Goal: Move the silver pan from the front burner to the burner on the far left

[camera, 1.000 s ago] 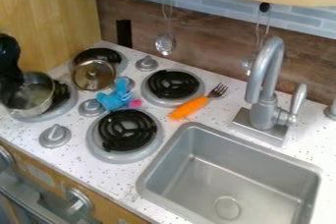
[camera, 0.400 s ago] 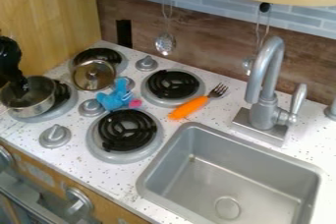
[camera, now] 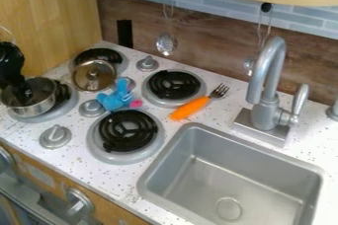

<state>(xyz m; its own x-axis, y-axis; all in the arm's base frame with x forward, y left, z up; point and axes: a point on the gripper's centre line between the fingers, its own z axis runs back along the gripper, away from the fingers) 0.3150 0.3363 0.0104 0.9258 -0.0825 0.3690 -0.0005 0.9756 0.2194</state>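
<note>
Speckled white counter (camera: 82,167), metal pot (camera: 41,107) around black fingers (camera: 25,94), opening and hold unclear

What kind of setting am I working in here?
Looks like a toy kitchen: a metal sink with a curved faucet, small coil burners such as the front one, and a pot on the left burner.

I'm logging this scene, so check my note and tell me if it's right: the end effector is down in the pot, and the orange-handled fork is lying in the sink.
The fork's place is wrong. The camera view shows the fork lying on the counter, outside the sink. The end effector is down in the pot, as you say.
</note>
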